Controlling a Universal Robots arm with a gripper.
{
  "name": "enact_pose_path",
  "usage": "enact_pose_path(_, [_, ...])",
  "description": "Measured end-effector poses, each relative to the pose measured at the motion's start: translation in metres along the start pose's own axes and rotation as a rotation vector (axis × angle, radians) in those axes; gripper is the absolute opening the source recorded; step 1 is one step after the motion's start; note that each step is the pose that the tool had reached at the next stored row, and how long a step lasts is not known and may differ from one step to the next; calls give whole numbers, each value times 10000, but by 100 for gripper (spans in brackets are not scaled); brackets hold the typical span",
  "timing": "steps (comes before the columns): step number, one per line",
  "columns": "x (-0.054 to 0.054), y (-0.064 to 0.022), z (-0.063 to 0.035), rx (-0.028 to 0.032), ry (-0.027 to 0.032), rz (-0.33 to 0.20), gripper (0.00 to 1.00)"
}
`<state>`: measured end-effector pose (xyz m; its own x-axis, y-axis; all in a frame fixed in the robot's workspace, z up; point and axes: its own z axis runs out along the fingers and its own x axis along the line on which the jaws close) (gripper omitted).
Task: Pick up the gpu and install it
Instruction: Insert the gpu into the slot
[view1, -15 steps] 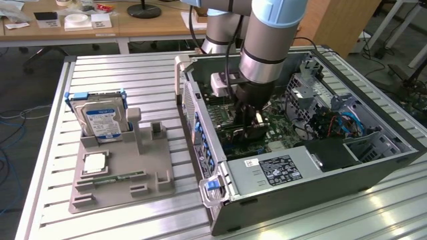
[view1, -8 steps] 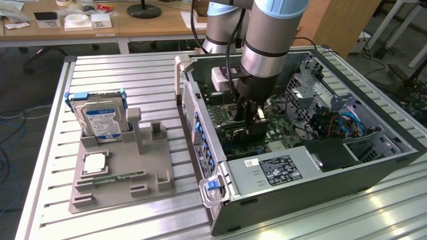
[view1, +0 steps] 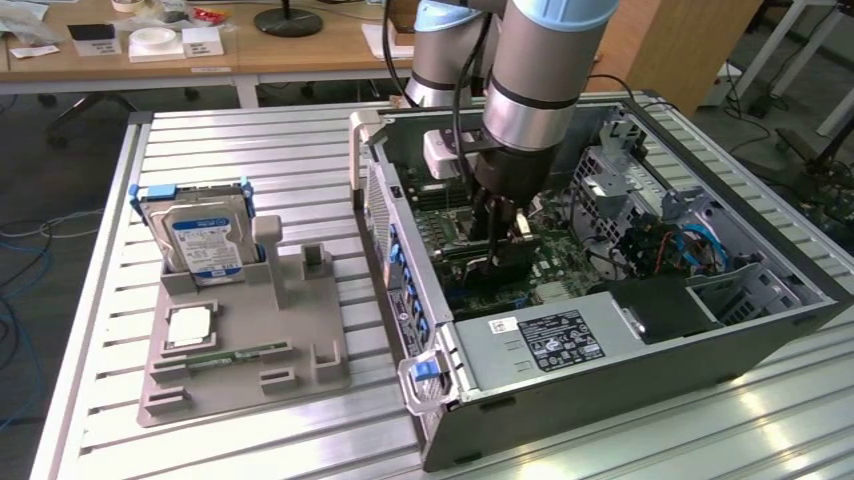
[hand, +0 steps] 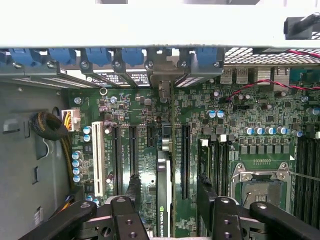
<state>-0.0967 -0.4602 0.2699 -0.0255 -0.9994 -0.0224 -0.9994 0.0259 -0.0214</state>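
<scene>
Wrist view: hand (hand: 165, 200) spread, fingers either side of gpu (hand: 164, 200) standing edge-on on motherboard (hand: 260, 115)

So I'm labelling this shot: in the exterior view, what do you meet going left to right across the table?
Hard drive → grey parts holder → open computer case, with the gripper down inside it over the motherboard.

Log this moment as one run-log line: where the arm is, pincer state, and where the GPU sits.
arm: inside computer case | pincer: open, straddling gpu | gpu: edge-on in motherboard slot, not gripped
</scene>
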Motion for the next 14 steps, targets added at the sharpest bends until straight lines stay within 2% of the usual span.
enact_pose_path(7, [0, -1, -19, -2, 5, 1, 57])
enact_pose_path(14, [-4, -5, -177, -1, 2, 0, 57])
